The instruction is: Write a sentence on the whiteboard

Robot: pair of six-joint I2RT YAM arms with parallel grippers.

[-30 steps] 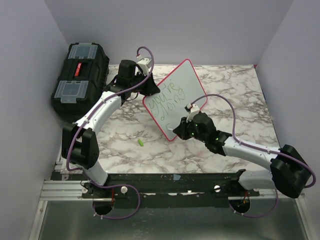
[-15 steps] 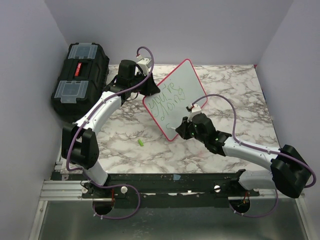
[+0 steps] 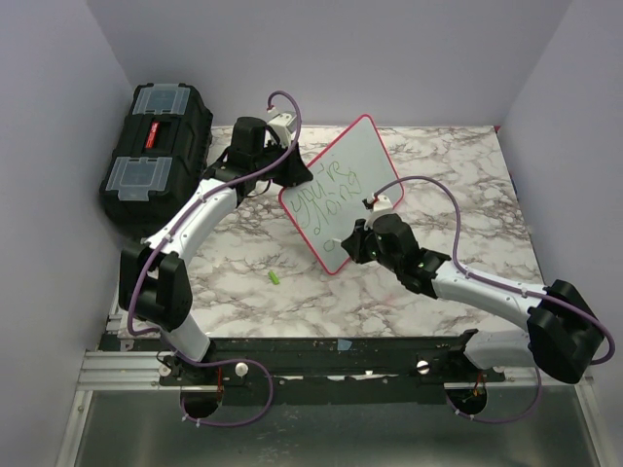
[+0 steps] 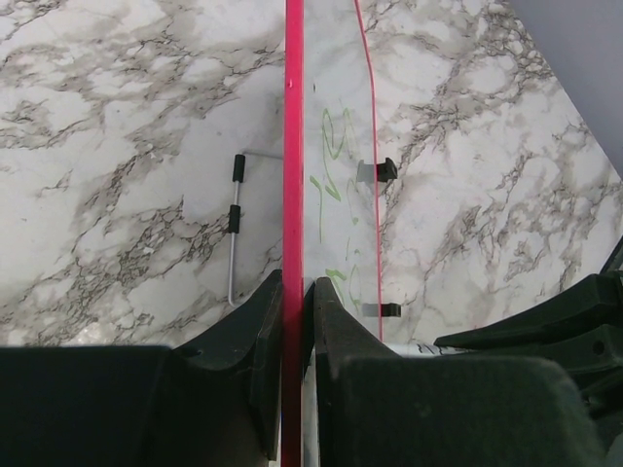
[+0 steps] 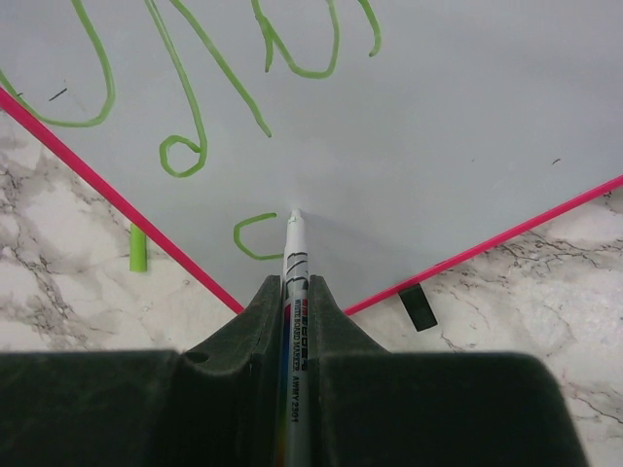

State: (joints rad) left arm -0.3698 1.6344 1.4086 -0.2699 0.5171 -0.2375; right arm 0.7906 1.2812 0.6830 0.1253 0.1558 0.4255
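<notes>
Green strokes of the sentence (image 3: 326,195) are running across the whiteboard (image 3: 368,154), which is leaning up off the marble worktop (image 3: 458,175) just beyond its centre, toward 12 o'clock. Your left end effector (image 4: 295,292) is pinching the board's red frame on its 10 o'clock side. Your right end effector (image 5: 294,292) is clamping a marker (image 5: 293,255), whose tip is touching the board near its 6 o'clock corner, just beside a small green curl. A toolbox (image 3: 156,146) is sitting at 10 o'clock.
</notes>
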